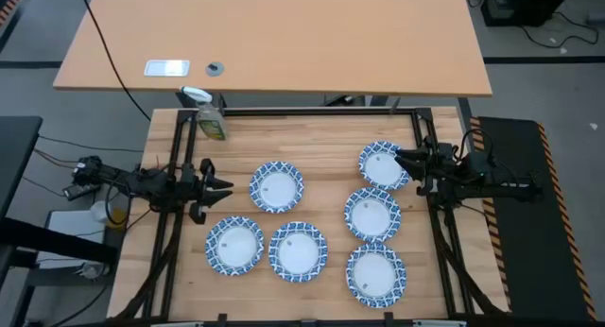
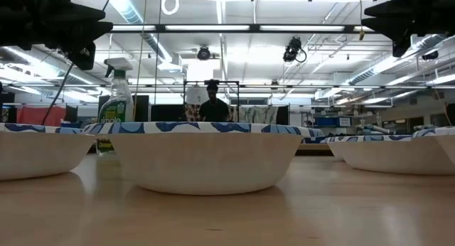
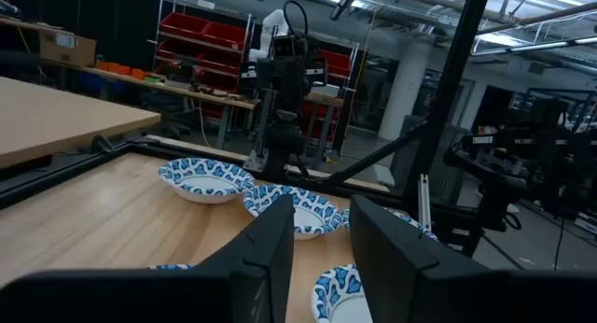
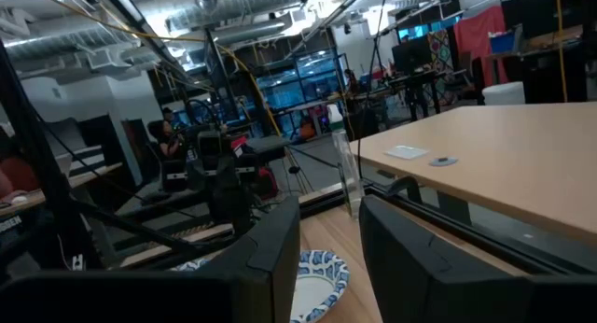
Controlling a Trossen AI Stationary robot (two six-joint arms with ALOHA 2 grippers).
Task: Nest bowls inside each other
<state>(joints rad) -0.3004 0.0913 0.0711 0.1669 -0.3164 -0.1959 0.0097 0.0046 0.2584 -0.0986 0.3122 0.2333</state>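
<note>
Bowls [image 1: 277,186], six of them, lie singly on the bench [image 1: 321,138], three toward each side, none nested. Left tool [image 1: 219,185] hovers at the bench's left edge, right tool [image 1: 402,158] above the far right bowl [image 1: 381,165]; both have fingers apart, holding nothing.

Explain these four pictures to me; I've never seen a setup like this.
It is a robot with two dark arms at a wooden table. One picture looks straight down, one looks level across the tabletop, and two come from cameras on the wrists. The left hand hovers at the table's left side, the right hand over the far right bowl; both hold nothing, their fingers a little apart. Six blue-rimmed bowls lie separate, none nested yet. A spray bottle stands at the far left edge.
</note>
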